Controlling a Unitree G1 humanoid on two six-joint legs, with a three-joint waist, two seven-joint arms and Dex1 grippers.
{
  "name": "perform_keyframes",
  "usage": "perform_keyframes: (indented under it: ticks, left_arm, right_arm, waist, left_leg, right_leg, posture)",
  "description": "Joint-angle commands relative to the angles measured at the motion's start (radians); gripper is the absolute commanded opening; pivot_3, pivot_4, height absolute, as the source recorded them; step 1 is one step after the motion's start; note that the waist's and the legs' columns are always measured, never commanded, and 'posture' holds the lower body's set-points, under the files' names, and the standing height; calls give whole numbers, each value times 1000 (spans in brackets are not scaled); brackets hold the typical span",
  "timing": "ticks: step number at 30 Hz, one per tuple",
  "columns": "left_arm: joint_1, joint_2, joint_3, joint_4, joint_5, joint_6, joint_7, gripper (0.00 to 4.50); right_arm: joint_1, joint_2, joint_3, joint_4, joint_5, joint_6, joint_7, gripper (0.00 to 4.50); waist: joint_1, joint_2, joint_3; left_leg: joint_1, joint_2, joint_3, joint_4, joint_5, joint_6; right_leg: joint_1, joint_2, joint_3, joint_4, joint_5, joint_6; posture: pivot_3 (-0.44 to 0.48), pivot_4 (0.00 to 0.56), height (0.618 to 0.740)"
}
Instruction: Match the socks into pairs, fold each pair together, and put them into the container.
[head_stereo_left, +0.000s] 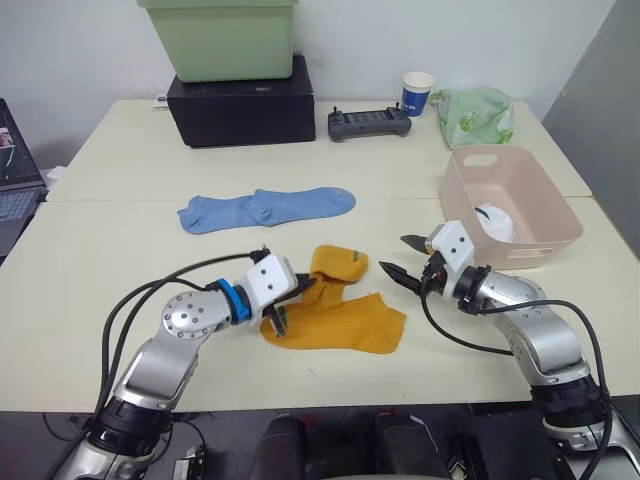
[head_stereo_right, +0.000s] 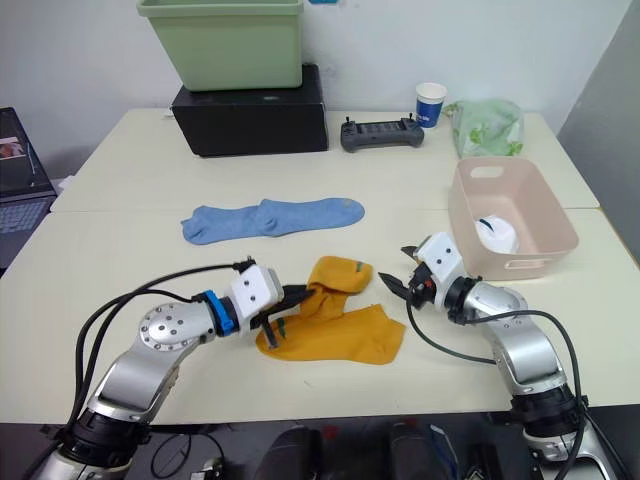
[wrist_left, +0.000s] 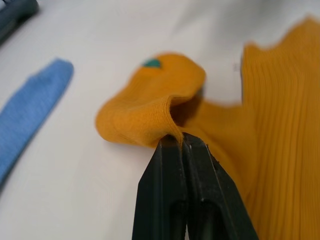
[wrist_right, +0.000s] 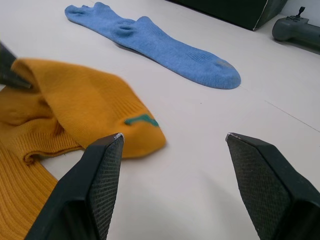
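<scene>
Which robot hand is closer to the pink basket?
The right. The right gripper hangs open just beside the pink basket, at its near corner. The left gripper is farther away, shut on the orange socks in the middle of the table.

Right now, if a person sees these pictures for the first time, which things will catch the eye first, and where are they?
The mustard-orange socks lie bunched at the front middle of the table, and the left gripper is shut on a fold of one. The right gripper hangs open just right of them. Behind, the light blue socks lie flat, and the pink basket at the right already holds something white.
</scene>
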Motion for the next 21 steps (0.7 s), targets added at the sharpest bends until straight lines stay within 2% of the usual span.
perform_keyframes:
  ticks: [1,9,14,17,20,21]
  left_arm:
    - [4,-8,33,-33,-25,-2,7,425]
    - [49,-3,88,-68,-83,83,13,2685]
    - [47,-25,89,-83,-87,94,30,4371]
    - [59,-48,128,-121,-162,134,23,4475]
    - [74,-42,168,-134,-187,145,28,4500]
    - [76,-40,177,-136,-194,147,28,4500]
  right_arm:
    - [-10,5,10,-35,-2,-10,11,3510]
    - [-114,78,93,87,-10,89,24,3510]
    - [-215,140,150,211,-59,51,39,3510]
    - [-237,147,181,257,-88,48,53,3510]
    - [-241,154,194,280,-94,35,82,2905]
    - [-242,151,201,285,-99,32,95,2566]
  waist:
    - [0,0,0]
    - [-4,0,0]
    - [-1,0,0]
    - [-1,0,0]
    - [0,0,0]
    - [0,0,0]
  left_leg:
    - [0,0,1,0,0,0]
    - [0,0,1,0,0,0]
    - [0,-1,0,0,0,0]
    - [0,-1,1,0,0,0]
    - [-1,0,0,0,0,0]
    - [-1,0,0,0,0,0]
  right_leg:
    - [0,-1,0,0,0,0]
    - [0,-1,0,0,0,0]
    - [0,-1,0,0,0,0]
    - [0,-1,0,0,0,0]
    - [0,-2,-1,0,0,0]
    - [0,-2,0,0,0,0]
  posture:
    - [0,150,740]
    - [0,150,740]
    - [0,150,740]
    - [0,150,740]
    - [0,150,740]
    - [0,150,740]
